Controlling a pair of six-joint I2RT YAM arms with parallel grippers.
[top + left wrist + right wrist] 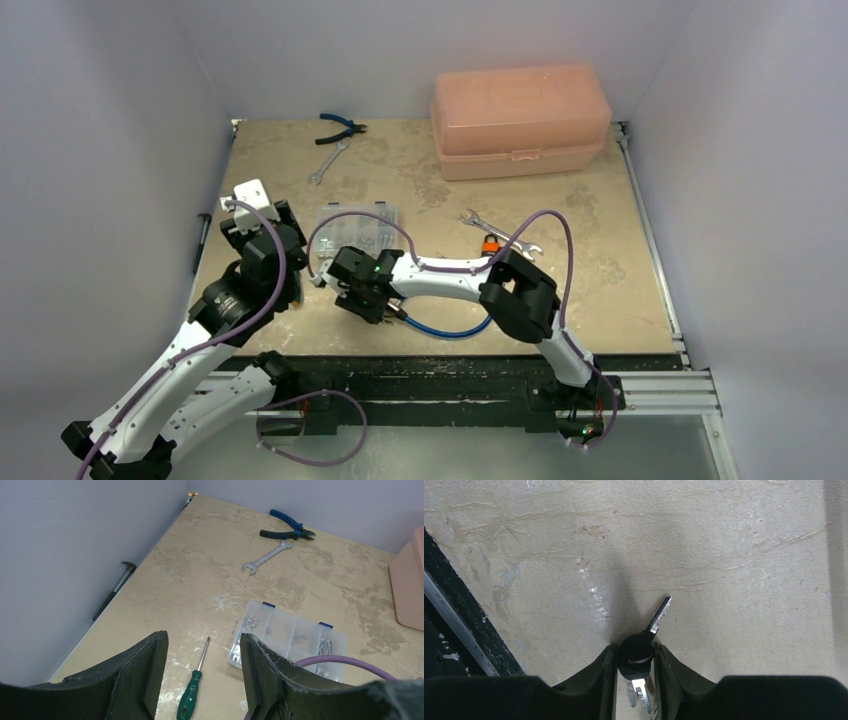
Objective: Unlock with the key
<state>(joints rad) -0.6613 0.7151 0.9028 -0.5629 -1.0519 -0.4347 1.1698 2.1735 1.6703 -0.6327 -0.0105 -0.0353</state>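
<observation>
The right tool [636, 652] is closed narrowly on the black head of the key [658, 617], and the silver blade is pointed out past the fingertips over the bare worktop [724, 555] — a detail given by the right wrist view alone. A second silver blade [640, 692] is glimpsed behind the head, between the fingers. From above, the key is hidden under the tool, which is held close to the near edge, left of the middle; whether the key touches the surface cannot be told. The orange padlock [490, 243] is shown only from above, right of the middle, well apart from the key and just beside a silver wrench [497, 232]. The left tool [204, 639] is held wide and empty near the left edge — in its own view a green-handled screwdriver [192, 690] is framed between the fingers, a clear parts box [290, 640] is seen near it, and a second wrench [265, 557] and blue pliers [287, 526] are seen toward the far left corner.
</observation>
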